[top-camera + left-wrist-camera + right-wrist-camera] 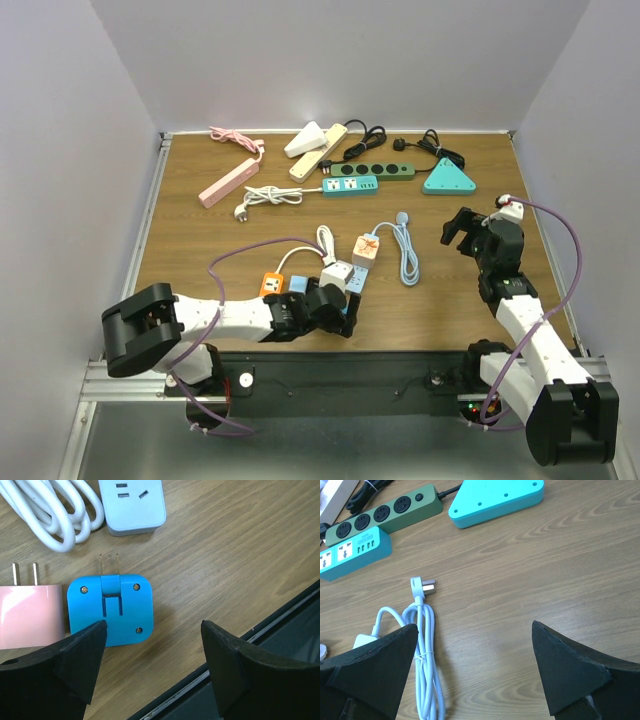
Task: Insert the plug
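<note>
A blue flat adapter plug [110, 611] lies on the wooden table with its two prongs folded out, pointing at a light blue power strip [132, 505]. My left gripper [152, 647] is open and empty; its left finger [80, 655] hangs over the plug's near edge and the plug sits left of the gap. In the top view the left gripper [340, 310] is low by the table's near edge beside the blue plug [352, 303]. My right gripper [475, 650] is open and empty above bare wood, right of a light blue cable's plug [422, 587]; in the top view it [455, 228] is at the right.
A pink adapter [27, 615] with two prongs lies left of the blue plug, a coiled white cable [55, 510] behind it. The table's black front edge [260, 630] is close. Green [390, 512], teal [350, 552] and triangular teal [495, 500] power strips lie at the back.
</note>
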Robot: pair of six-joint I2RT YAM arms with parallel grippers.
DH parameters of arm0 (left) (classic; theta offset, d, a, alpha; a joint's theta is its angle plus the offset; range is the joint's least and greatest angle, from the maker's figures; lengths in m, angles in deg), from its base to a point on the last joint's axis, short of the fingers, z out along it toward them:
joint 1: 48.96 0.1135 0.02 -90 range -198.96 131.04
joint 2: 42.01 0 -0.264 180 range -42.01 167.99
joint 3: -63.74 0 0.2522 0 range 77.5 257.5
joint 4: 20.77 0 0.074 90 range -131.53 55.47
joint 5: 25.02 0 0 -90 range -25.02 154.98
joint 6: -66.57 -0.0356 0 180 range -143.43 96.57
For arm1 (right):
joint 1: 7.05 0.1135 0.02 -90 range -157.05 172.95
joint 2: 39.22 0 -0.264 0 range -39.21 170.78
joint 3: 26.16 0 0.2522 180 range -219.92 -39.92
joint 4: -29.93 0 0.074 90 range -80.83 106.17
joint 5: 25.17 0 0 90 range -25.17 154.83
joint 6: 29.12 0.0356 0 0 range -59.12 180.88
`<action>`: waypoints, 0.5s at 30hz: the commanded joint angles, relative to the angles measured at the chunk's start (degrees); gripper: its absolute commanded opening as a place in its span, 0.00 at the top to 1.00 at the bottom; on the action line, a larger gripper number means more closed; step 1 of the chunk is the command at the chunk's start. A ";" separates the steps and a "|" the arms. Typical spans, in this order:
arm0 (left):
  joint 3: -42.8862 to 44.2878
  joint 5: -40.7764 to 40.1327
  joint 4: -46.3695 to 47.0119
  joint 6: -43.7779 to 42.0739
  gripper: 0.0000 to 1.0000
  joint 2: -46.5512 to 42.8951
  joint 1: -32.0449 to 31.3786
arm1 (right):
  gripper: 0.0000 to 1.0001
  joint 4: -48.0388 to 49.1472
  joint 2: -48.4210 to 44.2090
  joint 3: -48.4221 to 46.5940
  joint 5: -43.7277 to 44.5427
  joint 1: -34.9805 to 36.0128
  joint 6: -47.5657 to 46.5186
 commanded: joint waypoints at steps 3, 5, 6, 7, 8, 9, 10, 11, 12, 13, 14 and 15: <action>2.70 -6.17 -4.37 2.99 0.13 1.54 -0.32 | 0.00 0.49 -0.45 -3.54 -0.55 0.11 0.30; 2.61 -8.10 -4.81 3.51 0.12 0.84 -0.40 | 0.00 0.49 -0.27 -3.62 -0.55 0.10 0.22; 2.52 -8.81 -5.07 3.60 0.12 0.67 -0.41 | 0.00 0.49 -0.10 -3.63 -0.55 0.11 0.22; 2.61 -9.60 -5.43 3.95 0.12 0.66 -0.41 | 0.00 0.49 0.08 -3.71 -0.72 0.11 0.22; 2.78 -11.08 -6.56 4.04 0.12 0.66 -0.32 | 0.00 0.41 0.25 -3.71 -0.73 0.11 0.22; 3.05 -11.53 -7.44 3.87 0.12 0.84 -0.40 | 0.00 0.40 0.17 -3.71 -0.81 0.02 0.22; 3.22 -11.71 -7.36 3.61 0.11 0.84 -0.41 | 0.00 0.40 0.17 -3.80 -0.90 0.02 0.22; 3.22 -11.97 -7.28 3.17 0.11 1.10 -0.41 | 0.00 0.40 0.25 -3.80 -0.99 0.10 0.22; 3.31 -11.98 -7.01 2.81 0.10 1.36 -0.41 | 0.00 0.40 0.34 -3.80 -0.99 0.11 0.30; 3.40 -11.89 -6.49 2.12 0.10 2.15 -0.41 | 0.00 0.40 0.43 -3.89 -0.99 0.02 0.22; 3.49 -11.80 -6.22 1.67 0.09 2.68 -0.41 | 0.00 0.40 0.43 -3.89 -0.99 0.10 0.22; 3.49 -11.71 -6.22 1.23 0.09 3.29 -0.41 | 0.00 0.32 0.52 -3.89 -0.99 0.11 0.22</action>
